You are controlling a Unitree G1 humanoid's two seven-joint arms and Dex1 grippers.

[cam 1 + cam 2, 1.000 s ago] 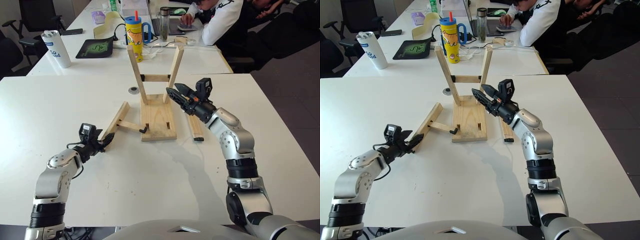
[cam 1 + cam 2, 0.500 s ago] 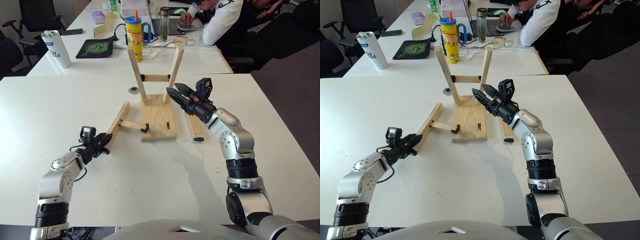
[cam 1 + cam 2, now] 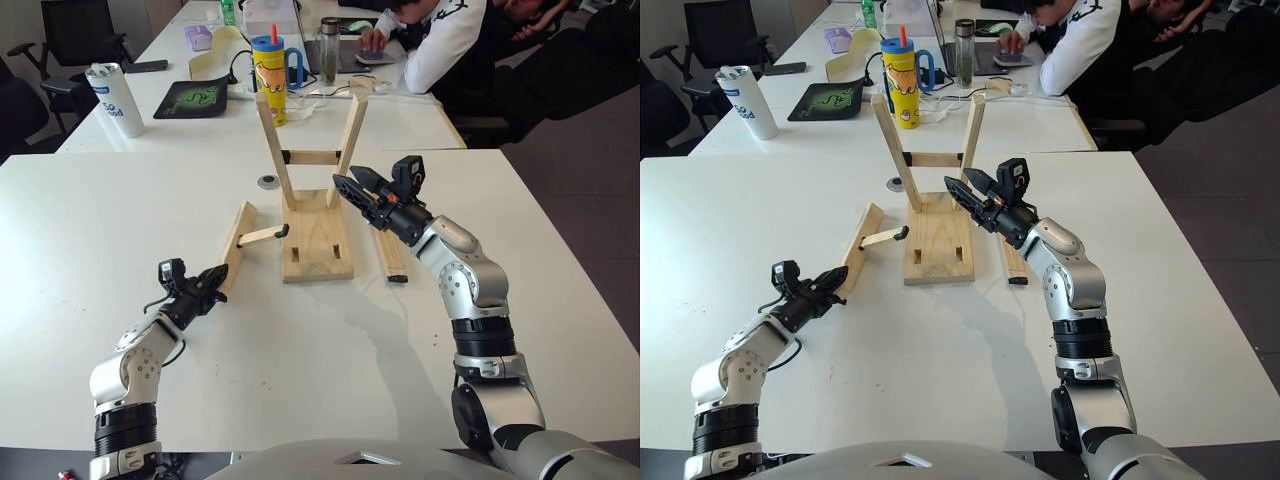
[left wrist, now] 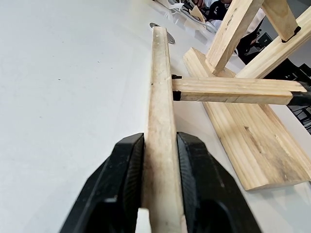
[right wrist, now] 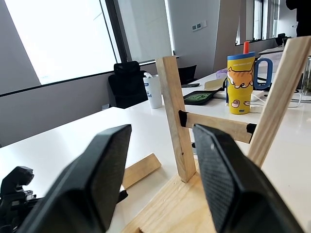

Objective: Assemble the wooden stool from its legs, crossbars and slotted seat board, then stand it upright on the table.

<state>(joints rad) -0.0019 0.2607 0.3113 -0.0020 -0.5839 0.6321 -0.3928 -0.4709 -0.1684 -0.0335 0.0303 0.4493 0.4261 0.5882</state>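
— Yellow tumbler (image 3: 267,75) on the far table held a red straw (image 3: 272,32). The stool?
— Seat board (image 3: 316,245) lay flat mid-table, upright legs (image 3: 272,140) on it. The left wrist view showed the left gripper (image 4: 158,145) clamped on the loose leg (image 4: 159,73); the right gripper (image 3: 352,187) was part open.

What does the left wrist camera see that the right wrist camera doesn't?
Left wrist view, not the right: the left gripper pinching the loose leg. Right wrist view, not the left: the open right gripper, a yellow cup and a white tumbler. Both: the seat board with two legs standing on it, and the loose leg.
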